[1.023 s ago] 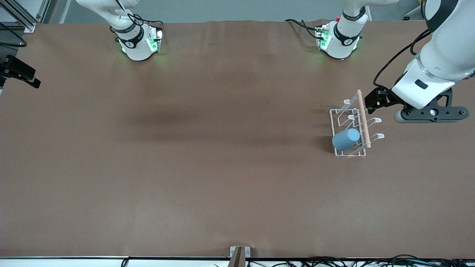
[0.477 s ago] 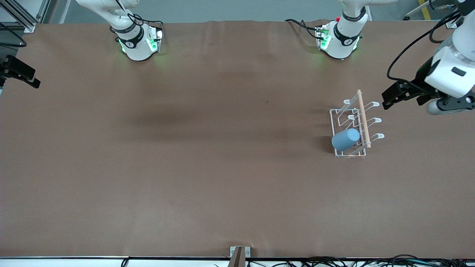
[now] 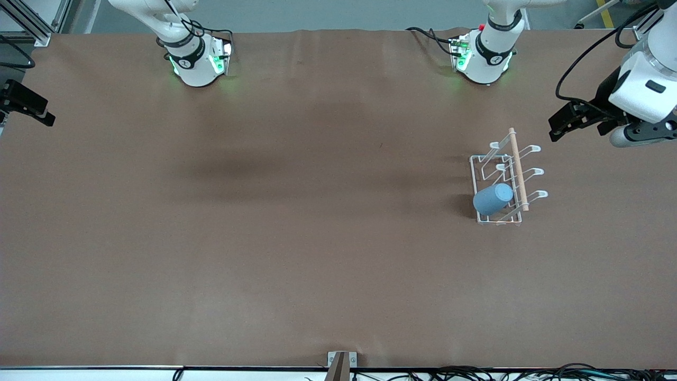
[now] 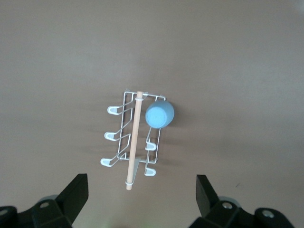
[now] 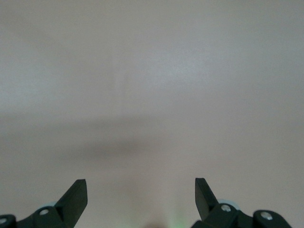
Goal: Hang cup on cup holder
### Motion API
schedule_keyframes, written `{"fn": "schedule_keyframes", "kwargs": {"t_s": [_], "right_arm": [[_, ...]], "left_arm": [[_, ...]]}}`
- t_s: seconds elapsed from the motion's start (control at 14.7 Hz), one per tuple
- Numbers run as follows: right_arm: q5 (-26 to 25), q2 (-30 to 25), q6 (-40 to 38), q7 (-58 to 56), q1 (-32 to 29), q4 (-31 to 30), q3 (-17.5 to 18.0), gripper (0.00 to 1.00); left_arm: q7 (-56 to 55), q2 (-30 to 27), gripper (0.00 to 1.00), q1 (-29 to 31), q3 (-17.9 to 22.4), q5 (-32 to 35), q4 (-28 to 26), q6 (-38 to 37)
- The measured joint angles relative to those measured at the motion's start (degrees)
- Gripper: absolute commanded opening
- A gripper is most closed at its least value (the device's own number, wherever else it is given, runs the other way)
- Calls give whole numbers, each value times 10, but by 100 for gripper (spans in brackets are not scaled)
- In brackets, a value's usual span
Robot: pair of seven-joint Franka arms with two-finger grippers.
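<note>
Blue cup [image 3: 493,198] hangs on a prong of the white wire cup holder [image 3: 478,159], below the empty left pincer [image 4: 141,197].

We judge the cup light, stiff, slightly slick; best gripped across its wall. Left pincer, wide open, has drawn away from the rack since earlier. Right pincer [image 5: 141,195] waits, wide open, over bare table [image 3: 264,238].

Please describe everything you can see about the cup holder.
The cup holder is a white wire rack with a rectangular base, six slanted prongs with looped tips, three on each side, and a light wooden rod along its top. It stands upright on the brown table, toward the left arm's end. A light-blue cup hangs upside down on the prong nearest the front camera, on the side toward the right arm. The other five prongs are bare. No claw touches it.
</note>
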Motion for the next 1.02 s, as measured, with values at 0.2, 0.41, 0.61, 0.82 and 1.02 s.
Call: {"fn": "schedule_keyframes", "kwargs": {"t_s": [0.2, 0.41, 0.61, 0.82, 1.02], "right_arm": [[0, 0, 0, 0, 0, -1, 0, 100], [0, 0, 0, 0, 0, -1, 0, 100], [0, 0, 0, 0, 0, -1, 0, 100], [0, 0, 1, 0, 0, -1, 0, 100], [0, 0, 1, 0, 0, -1, 0, 100]], "left_arm": [[0, -27, 100, 0, 6, 0, -25, 0], [7, -41, 100, 0, 17, 0, -36, -3], [12, -42, 100, 1, 19, 0, -37, -4], [26, -44, 100, 1, 19, 0, -36, -3], [73, -44, 100, 1, 18, 0, -36, -3]]}}
